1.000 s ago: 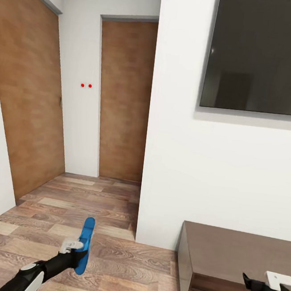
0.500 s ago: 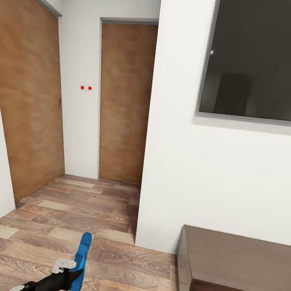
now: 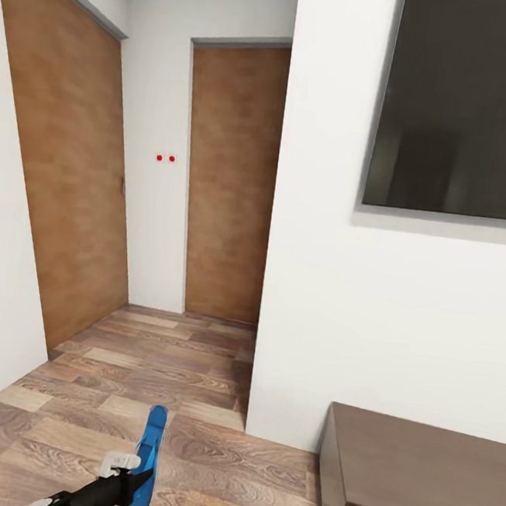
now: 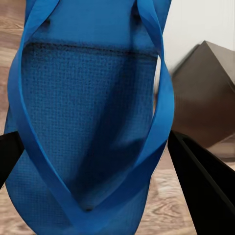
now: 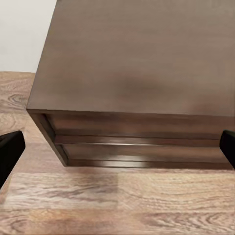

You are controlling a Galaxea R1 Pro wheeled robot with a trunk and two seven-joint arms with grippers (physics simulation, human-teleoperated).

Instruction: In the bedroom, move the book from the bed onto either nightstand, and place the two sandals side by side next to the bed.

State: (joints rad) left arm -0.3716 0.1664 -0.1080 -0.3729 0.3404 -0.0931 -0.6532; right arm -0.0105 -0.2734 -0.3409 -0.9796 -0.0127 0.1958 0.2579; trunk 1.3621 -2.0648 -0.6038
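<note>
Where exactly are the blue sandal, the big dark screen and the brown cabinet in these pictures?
sandal (image 3: 148, 460): head view, middle of its blue sole, seen edge-on.
screen (image 3: 470, 112): head view, middle of its dark glass, on the white wall.
cabinet (image 5: 142, 54): right wrist view, middle of its flat top.

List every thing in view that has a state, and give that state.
Sandal: held off the floor in the left gripper, on edge, toe down.
Left gripper: shut on the sandal.
Right gripper: open, holding nothing, over the dresser's edge.
Near door: closed.
Far door: closed.
TV: screen dark.
</note>
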